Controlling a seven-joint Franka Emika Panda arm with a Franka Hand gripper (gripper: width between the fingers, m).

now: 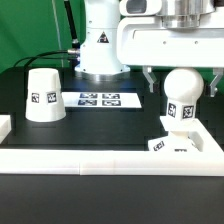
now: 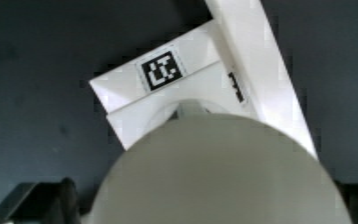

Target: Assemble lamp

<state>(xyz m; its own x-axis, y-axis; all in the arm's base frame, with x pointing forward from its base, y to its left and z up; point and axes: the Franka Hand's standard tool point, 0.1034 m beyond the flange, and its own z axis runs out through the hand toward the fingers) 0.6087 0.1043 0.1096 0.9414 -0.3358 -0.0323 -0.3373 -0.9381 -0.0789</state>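
Observation:
The white ball-shaped bulb stands upright on the low sloped base at the exterior view's right, with tags on its neck and on the base. My gripper hangs over the bulb with its jaws apart, one finger on each side and a gap to the ball. In the wrist view the bulb fills the foreground, with the tagged base beyond it. Two dark fingers show beside the bulb. The cone-shaped shade stands wide end down at the exterior view's left.
The marker board lies flat between the shade and the bulb. A white rail runs along the table's front, close to the base, and shows in the wrist view. The robot's white body stands behind.

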